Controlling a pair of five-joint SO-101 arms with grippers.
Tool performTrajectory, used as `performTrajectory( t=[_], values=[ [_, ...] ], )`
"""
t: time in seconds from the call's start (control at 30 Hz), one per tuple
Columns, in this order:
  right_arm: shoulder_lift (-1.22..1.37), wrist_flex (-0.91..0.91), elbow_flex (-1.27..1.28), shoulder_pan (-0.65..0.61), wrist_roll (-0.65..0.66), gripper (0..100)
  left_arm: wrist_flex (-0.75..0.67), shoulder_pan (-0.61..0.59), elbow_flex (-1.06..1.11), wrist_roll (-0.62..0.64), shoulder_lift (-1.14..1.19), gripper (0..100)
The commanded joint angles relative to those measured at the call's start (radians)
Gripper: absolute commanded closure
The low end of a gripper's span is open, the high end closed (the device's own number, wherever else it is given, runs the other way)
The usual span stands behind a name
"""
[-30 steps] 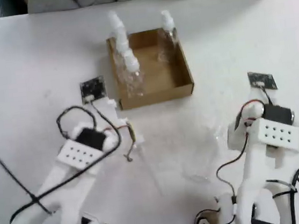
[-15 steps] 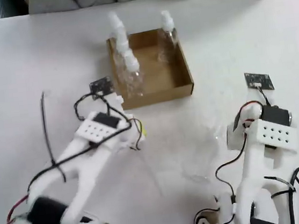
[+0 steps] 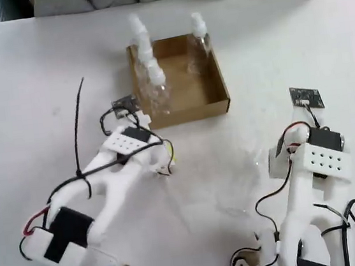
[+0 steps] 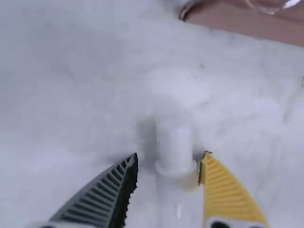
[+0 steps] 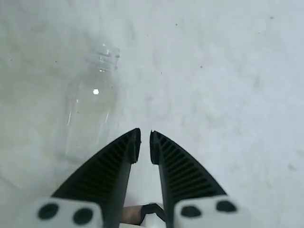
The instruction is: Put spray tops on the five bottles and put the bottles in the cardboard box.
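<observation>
Left gripper at spray top; right gripper idle by bottle.
Left gripper (image 4: pixel 169 156) jaws spread astride the white spray top (image 4: pixel 175 147) on the table (image 3: pixel 283 44), not clamped. Right gripper (image 5: pixel 145 135) fingers nearly together, empty, just beside the uncapped bottle (image 5: pixel 92 114) lying flat. Farther off, capped bottles (image 3: pixel 157 87) stand in the cardboard box (image 3: pixel 191 113).

The cardboard box (image 3: pixel 188 114) sits mid-bench (image 3: pixel 295 36), beyond both my arms; three bottles (image 3: pixel 157 87) stand in a row along its left wall; a fourth bottle (image 3: pixel 198 41) stands in its far right corner; the spray top (image 4: pixel 175 147) sits on the bench before the box's near left corner, between the fingers of my left tool (image 4: pixel 166 164); the fifth bottle (image 5: pixel 92 114) lies on its side on the bench just ahead of my right tool (image 5: pixel 145 137), between my two arms.
</observation>
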Motion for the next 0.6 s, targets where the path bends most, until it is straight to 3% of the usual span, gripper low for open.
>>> performTrajectory(
  t=[0.0,0.1,0.23,0.3,0.4,0.57],
  values=[
    [-0.027,-0.008,-0.003,0.002,0.009,98.3,-0.049,0.005,-0.058,0.012,0.025,78],
    [-0.027,-0.008,-0.003,0.002,0.008,98.3,-0.031,0.005,-0.092,0.008,0.061,80],
    [-0.027,-0.008,0.0,0.002,0.008,98.3,0.0,0.005,-0.114,-0.011,0.071,99],
    [-0.027,-0.013,0.009,-0.012,0.003,98.3,0.02,0.01,-0.118,-0.051,0.071,95],
    [-0.027,-0.01,0.012,-0.085,-0.015,98.3,0.032,0.013,-0.118,-0.069,0.071,98],
    [-0.027,-0.048,0.011,-0.243,-0.155,98.3,0.031,0.005,-0.114,-0.081,0.071,98]
  ],
)
